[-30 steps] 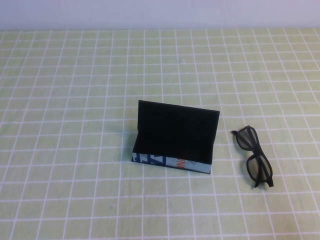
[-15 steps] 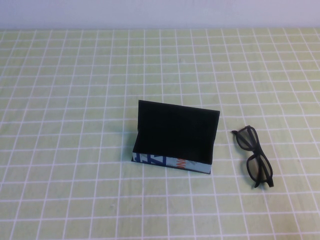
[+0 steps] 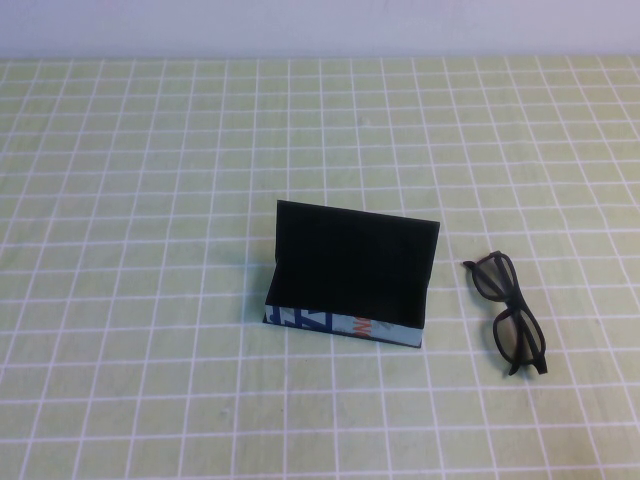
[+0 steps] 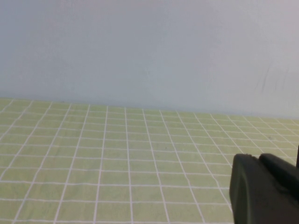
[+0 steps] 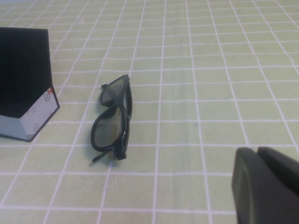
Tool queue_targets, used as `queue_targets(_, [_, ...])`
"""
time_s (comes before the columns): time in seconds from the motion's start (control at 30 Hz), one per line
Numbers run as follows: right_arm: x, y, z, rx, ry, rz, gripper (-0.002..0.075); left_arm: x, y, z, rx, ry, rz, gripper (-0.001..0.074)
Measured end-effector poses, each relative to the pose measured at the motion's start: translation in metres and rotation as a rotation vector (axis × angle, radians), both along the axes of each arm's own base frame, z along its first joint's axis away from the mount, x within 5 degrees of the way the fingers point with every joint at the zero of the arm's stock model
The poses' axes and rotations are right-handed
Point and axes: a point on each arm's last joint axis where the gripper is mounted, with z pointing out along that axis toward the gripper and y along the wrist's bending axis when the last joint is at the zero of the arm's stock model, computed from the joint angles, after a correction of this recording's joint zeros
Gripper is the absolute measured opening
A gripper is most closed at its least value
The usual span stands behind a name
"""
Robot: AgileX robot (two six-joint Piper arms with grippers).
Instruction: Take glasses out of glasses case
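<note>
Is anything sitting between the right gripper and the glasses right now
Nothing visible does. In the right wrist view, only bare checked cloth lies between the shut right gripper and the glasses, which rest on the table outside the open glasses case. The left gripper is off to the side, facing bare table.

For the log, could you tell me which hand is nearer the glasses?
Right. The right hand has the glasses in view; the left hand faces bare tablecloth, glasses unseen.

obstacles: glasses case (image 3: 350,285), lid upright | glasses (image 3: 510,312) just right, apart
</note>
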Motion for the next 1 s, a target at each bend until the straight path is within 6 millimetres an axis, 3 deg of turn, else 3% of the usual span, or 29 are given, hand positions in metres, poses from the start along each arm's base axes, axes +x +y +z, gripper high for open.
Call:
queue_targets(0.43, [0.0,0.0,0.0,0.004,0.002,0.001,-0.0018,0.0,0.0,0.0,-0.018,0.004,0.001,-0.0004])
queue_targets(0.73, [0.0,0.0,0.0,0.004,0.002,0.001,-0.0018,0.0,0.002,0.001,0.066,-0.021,0.022,-0.0004])
queue_targets(1.0, [0.0,0.0,0.0,0.006,0.002,0.001,-0.0018,0.0,0.0,-0.01,0.143,0.095,0.005,-0.0004])
